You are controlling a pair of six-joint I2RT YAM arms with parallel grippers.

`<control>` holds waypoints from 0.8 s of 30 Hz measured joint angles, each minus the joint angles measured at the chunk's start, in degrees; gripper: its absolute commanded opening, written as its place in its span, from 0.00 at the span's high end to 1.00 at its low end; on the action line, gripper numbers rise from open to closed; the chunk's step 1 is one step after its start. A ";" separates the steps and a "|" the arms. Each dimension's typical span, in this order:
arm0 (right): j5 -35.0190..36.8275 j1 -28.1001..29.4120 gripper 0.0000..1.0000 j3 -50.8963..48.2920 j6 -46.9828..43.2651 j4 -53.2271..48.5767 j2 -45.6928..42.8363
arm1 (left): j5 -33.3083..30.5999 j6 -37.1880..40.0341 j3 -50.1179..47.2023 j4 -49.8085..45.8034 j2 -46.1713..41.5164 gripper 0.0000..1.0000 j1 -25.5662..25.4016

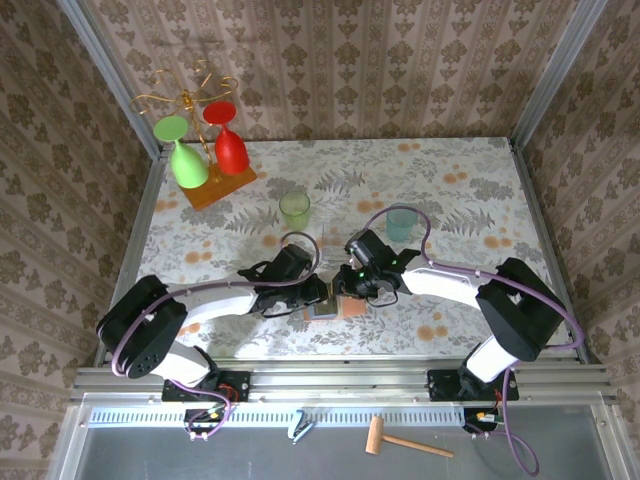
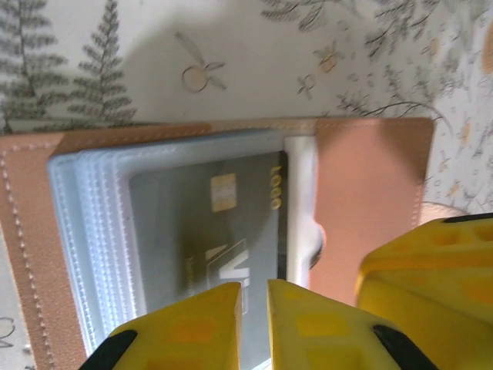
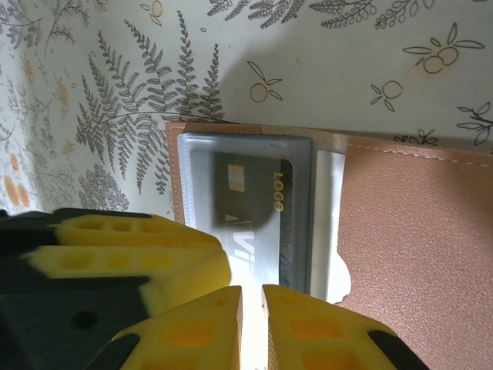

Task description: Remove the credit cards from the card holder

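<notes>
The silvery-grey credit card (image 2: 204,231) is sitting in a clear sleeve of the card holder (image 2: 373,193), which is lying open on the desk (image 1: 450,180). Over the holder, the left pincer (image 2: 252,327) and right pincer (image 3: 252,327) are both standing nearly closed; whether either is pinching anything I cannot tell. One should be pinning the holder's flap while the other is drawing the card straight out.

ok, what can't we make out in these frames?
Left wrist: the grey card has its lower edge behind the left tool; grip unclear.
Right wrist: the right tool hides whatever lies between its fingers.
Top view: the card holder is tiny, mostly covered by both tools.
</notes>
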 measured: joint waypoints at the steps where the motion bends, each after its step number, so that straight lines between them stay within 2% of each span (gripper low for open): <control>1: -0.44 -0.02 0.85 0.00 0.15 0.24 0.17 | -0.09 -0.04 -0.37 -0.02 0.02 0.84 -0.17; 15: -4.66 -0.22 0.86 -0.02 0.85 3.43 4.61 | -1.57 -0.37 -0.90 -0.85 -0.02 0.85 -0.22; 24: -5.46 -0.22 0.85 -0.04 1.66 4.81 5.88 | -2.08 -0.39 -0.96 -1.36 -0.90 0.82 -0.20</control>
